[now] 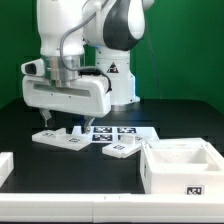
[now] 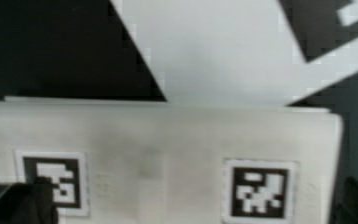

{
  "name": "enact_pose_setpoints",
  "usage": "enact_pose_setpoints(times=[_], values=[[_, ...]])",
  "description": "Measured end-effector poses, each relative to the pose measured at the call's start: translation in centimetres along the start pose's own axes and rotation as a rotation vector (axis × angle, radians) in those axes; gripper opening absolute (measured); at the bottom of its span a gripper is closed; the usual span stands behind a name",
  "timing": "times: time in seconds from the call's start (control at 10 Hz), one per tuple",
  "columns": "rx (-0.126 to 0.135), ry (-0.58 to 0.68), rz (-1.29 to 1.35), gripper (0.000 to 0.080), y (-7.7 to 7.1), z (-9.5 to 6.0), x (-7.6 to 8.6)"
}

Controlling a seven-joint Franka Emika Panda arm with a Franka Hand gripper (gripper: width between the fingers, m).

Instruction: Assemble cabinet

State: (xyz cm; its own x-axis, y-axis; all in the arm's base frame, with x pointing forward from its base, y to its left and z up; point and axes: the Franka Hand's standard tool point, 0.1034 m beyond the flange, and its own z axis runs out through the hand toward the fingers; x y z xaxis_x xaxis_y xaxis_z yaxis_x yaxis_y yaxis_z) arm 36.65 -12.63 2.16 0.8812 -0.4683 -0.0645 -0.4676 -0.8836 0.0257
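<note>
My gripper point(image 1: 60, 124) is open and points straight down over a flat white cabinet panel point(image 1: 58, 139) lying on the black table. Its fingertips hang just above the panel's ends or level with them. In the wrist view this panel point(image 2: 158, 140) fills the lower half and shows two black-and-white tags. A dark fingertip point(image 2: 12, 205) shows at one corner, and nothing is gripped between the fingers. The white cabinet box point(image 1: 185, 165) stands open-topped at the exterior view's right. A second tagged panel point(image 1: 120, 149) lies between the box and my gripper.
The marker board point(image 1: 115, 130) lies flat just behind the two panels, and it appears beyond the panel in the wrist view too point(image 2: 211, 50). A white block point(image 1: 5, 166) sits at the exterior view's left edge. The robot's base point(image 1: 118, 85) stands behind.
</note>
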Motion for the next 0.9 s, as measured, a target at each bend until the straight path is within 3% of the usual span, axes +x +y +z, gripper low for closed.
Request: enact_pose_setpoints(times=[0.4, 0.5, 0.6, 0.7, 0.8, 0.9], values=[[-0.010, 0.000, -0.006, 0.0785, 0.75, 0.55, 0.60], [-0.010, -0.001, -0.006, 0.0608, 0.76, 0.57, 0.59], [-0.011, -0.001, -0.006, 0.0608, 0.77, 0.58, 0.58], [-0.011, -0.002, -0.006, 0.0405, 0.78, 0.60, 0.57], [-0.011, -0.002, -0.006, 0.0268, 0.78, 0.61, 0.57], [-0.011, -0.002, -0.006, 0.0268, 0.78, 0.61, 0.56]])
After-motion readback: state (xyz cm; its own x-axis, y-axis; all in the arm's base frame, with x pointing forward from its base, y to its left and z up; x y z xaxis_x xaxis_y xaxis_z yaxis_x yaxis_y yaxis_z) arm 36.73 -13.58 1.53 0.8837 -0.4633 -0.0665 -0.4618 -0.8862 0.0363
